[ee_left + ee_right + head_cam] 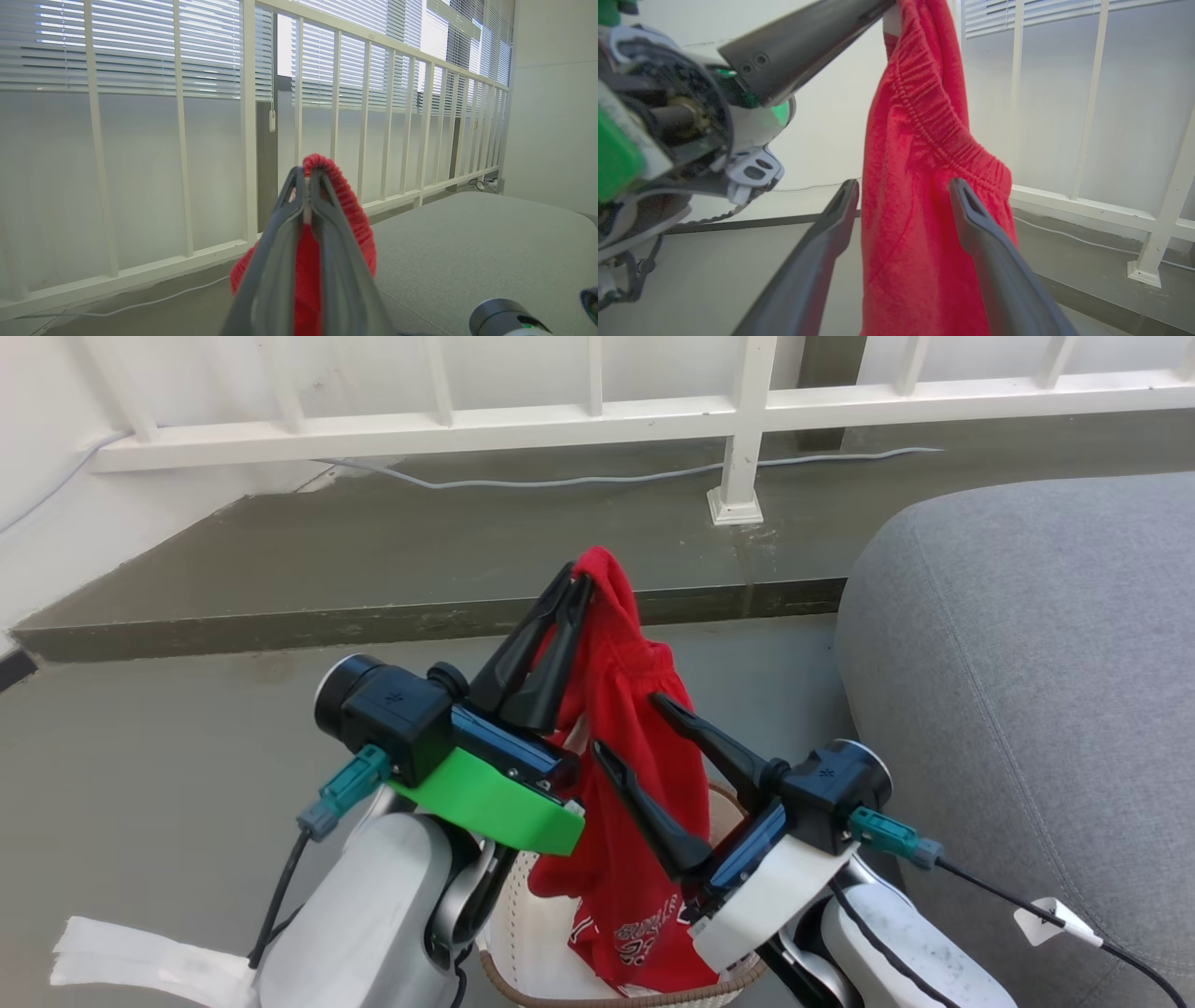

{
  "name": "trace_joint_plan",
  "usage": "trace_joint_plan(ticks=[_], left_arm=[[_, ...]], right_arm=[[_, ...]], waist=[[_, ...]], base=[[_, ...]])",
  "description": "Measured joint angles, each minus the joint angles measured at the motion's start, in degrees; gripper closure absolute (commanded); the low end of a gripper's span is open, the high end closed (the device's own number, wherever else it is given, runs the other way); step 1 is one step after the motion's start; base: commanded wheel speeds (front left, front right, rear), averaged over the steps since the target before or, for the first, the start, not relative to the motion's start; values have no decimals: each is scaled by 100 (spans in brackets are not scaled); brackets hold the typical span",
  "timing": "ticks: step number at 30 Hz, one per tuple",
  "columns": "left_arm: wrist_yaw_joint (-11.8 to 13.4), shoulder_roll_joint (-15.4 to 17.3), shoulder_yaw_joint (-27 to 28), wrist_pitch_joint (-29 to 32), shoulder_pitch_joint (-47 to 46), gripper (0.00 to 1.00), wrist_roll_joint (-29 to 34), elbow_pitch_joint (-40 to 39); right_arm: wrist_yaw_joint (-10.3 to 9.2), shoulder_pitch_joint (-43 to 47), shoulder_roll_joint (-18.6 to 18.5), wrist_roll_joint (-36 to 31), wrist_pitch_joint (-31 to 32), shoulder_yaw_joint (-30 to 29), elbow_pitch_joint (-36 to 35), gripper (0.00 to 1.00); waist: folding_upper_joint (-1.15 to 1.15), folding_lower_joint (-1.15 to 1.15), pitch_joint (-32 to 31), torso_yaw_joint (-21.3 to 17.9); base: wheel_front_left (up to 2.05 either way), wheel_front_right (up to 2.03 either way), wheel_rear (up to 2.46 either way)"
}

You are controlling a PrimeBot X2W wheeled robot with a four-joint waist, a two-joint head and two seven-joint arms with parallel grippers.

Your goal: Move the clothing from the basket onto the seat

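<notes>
pinching the clothing (pixel 616 644) by its gathered red waistband in the left gripper (pixel 578 577), both dark fingers pressed flat together on a fold of the fabric. held high, well above the basket (pixel 532 933), with the cloth hanging straight down from that pinch. lower end, with white and black lettering, down at the mouth of the basket near the bottom edge of the head view; cannot tell whether resting inside or hanging just over it. just a slice of cream perforated wall and brown rim visible between the two forearms.

right gripper (pixel 625 722) spread wide, clamped on nothing. placed at mid-height of the hanging cloth, coming in from the right side. seen from the right wrist, red fabric dropping down through the gap between the two fingers, ribbed elastic bunched just above the right-hand fingertip; cannot tell whether either finger actually touches it.

off to the right, the seat (pixel 1027 663): big, grey, rounded at the corner, apart from the clothing and beside the basket. seen from the left wrist, stretching away flat on the right behind the clamped fingers.

beyond, grey floor (pixel 187 737), a low step, a white railing (pixel 597 420) with a thin cable (pixel 560 481) trailing along its foot. green cover (pixel 485 803) under the left wrist.
</notes>
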Motion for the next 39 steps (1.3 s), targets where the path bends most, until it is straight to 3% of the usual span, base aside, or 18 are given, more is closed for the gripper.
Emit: trace_joint_plan(ticks=[10, 11, 12, 25, 26, 27, 28, 39], left_arm=[[-13, -2, -265, 11, 0, 100, 0, -252], [-14, -4, -292, 26, 0, 100, 0, -263], [-24, -4, -310, 26, 0, 100, 0, -277], [-55, -4, -376, 79, 21, 100, -48, -399], [-55, -4, -375, 81, 21, 61, -52, -402], [-55, -4, -375, 86, 21, 9, -52, -403], [-55, -4, -376, 96, 23, 0, -52, -403], [-60, 143, -553, 272, 24, 0, 4, -409]], right_arm=[[0, -51, -1, -49, 38, 74, 628, 2], [0, -54, -1, -20, 38, 69, 679, 68], [0, -57, -1, -2, 38, 69, 727, 100], [0, -305, 0, 191, -74, -32, 970, 100], [-1, -322, 0, 222, -79, -51, 975, 100], [-5, -350, 0, 224, -82, -76, 985, 100], [-8, -378, 0, 229, -124, -114, 985, 100], [-116, -593, 0, 279, -197, -445, 1084, 100]], waist=[[0, 0, 34, 83], [0, 0, 38, 93], [0, 0, 42, 102], [0, 0, 69, 159], [0, 0, 70, 158], [0, 0, 71, 157], [0, 0, 72, 156], [0, 0, 85, 132]], base=[[0, 0, 0], [0, 0, 0], [0, 0, 0], [0, 0, 0], [0, 0, 0], [0, 0, 0], [0, 0, 0], [0, 0, 0]])
